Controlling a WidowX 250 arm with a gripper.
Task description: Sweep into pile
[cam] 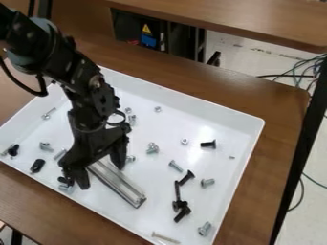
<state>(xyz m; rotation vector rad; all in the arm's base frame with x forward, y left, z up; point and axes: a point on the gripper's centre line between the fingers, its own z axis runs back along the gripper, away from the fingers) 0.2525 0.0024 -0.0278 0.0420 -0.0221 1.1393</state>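
Note:
The black gripper point(102, 175) hangs over the left part of the white tray point(246, 125), its two fingers spread apart and pointing down. A silver metal bar point(125, 187) lies slantwise on the tray, its upper left end between the fingers. Loose screws and nuts are scattered around: a silver bolt point(152, 148) right of the gripper, a black screw point(208, 144) at the right, black bolts point(182, 214) below centre, and a silver bolt point(204, 228) near the lower edge. A black piece point(38, 165) lies at the left.
Raised walls edge the tray, which sits on a brown wooden table point(281, 117). A long thin screw point(166, 238) lies by the near wall. A second wooden surface point(249, 21) stands behind, and cables point(306, 72) lie on the floor at the right.

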